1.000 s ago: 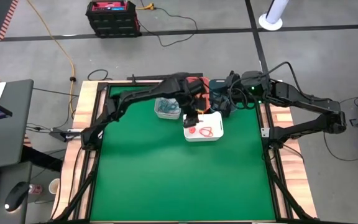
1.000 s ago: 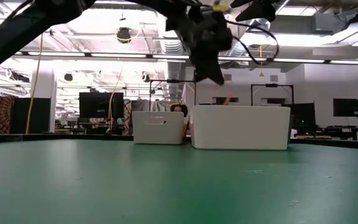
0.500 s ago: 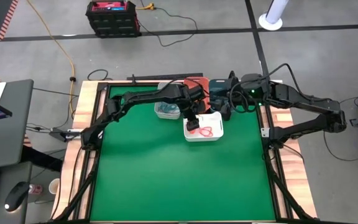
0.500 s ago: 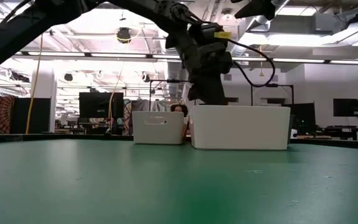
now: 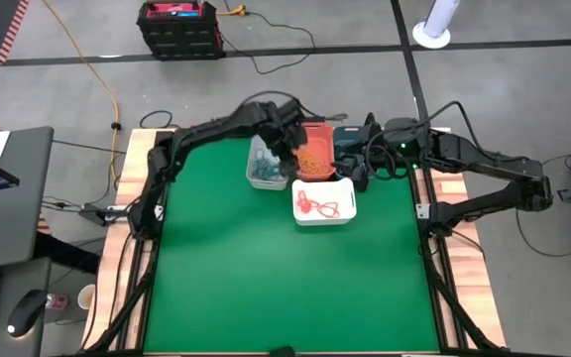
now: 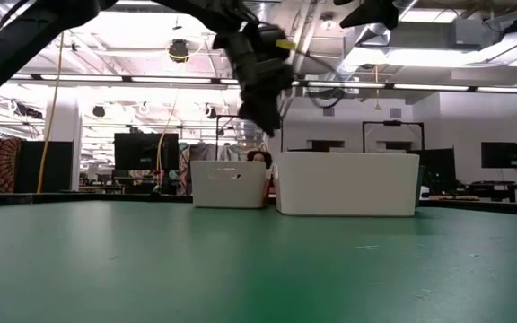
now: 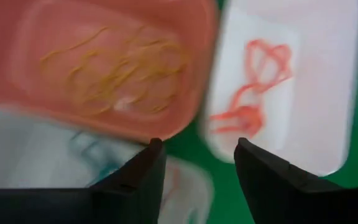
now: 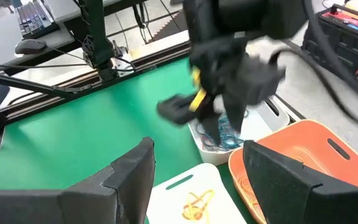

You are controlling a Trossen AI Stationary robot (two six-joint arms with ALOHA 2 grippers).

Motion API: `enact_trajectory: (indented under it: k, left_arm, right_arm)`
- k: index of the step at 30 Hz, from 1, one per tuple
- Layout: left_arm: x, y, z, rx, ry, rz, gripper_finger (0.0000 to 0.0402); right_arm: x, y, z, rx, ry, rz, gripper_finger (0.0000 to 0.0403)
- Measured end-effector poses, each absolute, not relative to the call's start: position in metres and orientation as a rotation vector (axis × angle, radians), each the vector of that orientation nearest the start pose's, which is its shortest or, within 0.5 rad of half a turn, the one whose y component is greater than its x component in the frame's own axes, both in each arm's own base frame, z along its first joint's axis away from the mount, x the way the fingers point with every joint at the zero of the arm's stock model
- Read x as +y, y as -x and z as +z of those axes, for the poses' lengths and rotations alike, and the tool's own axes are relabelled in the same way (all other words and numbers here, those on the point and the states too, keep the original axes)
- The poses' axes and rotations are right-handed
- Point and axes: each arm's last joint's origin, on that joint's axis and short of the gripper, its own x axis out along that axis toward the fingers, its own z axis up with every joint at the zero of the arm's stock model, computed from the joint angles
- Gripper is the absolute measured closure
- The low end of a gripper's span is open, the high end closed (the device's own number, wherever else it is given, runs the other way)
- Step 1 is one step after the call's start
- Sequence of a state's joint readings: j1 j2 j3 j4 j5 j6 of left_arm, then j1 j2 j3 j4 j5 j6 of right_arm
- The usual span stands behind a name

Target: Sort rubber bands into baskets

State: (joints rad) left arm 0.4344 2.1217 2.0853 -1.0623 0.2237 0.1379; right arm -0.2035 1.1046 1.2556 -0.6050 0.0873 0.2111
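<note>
Left end effector (image 5: 287, 151) hangs in the air above the seam between the coral-orange basket (image 5: 316, 149) and the light grey basket (image 5: 266, 167), fingers (image 7: 132, 180) parted and nothing between them. Its wrist view looks down on yellow-orange rubber bands (image 7: 114, 71) lying in the coral-orange basket, and on red rubber bands (image 7: 250, 87) tangled in the white basket (image 5: 323, 201), which sits just in front of the coral-orange one on the green worktop (image 5: 285, 278). Teal-blue rubber bands (image 5: 263, 174) rest in the light grey basket. The dark slate-blue basket (image 5: 345, 139) stands beside the coral-orange one on its other side, partly covered by the right end effector (image 5: 362, 171), which waits there with fingers apart and empty. Judging by the empty open fingers, a drop-off looks finished and the step in hand is fetching another band. No loose bands show on the worktop, so the next move is to the bands in the light grey basket. No brand, label or writing can be read on any basket or arm.
</note>
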Motion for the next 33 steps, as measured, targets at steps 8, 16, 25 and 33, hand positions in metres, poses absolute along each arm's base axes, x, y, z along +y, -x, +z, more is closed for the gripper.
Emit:
enact_trajectory:
  k: [8, 16, 25, 33]
  left_arm:
    - [0.228, -0.37, 0.283, 1.234, 0.239, 0.198, 0.0239]
    - [0.246, -0.356, 0.227, 1.31, 0.286, 0.264, 0.024]
    - [0.237, -0.369, 0.203, 1.319, 0.073, 0.348, 0.024]
    - [0.236, -0.366, 0.187, 1.321, 0.06, 0.345, 0.024]
  right_arm:
    - [-0.048, -0.215, 0.392, 0.437, -0.23, -0.382, 0.0133]
    - [-0.049, -0.216, 0.394, 0.409, -0.219, -0.378, 0.0133]
    - [-0.049, -0.216, 0.394, 0.409, -0.22, -0.379, 0.0133]
    - [-0.049, -0.217, 0.394, 0.406, -0.239, -0.383, 0.0133]
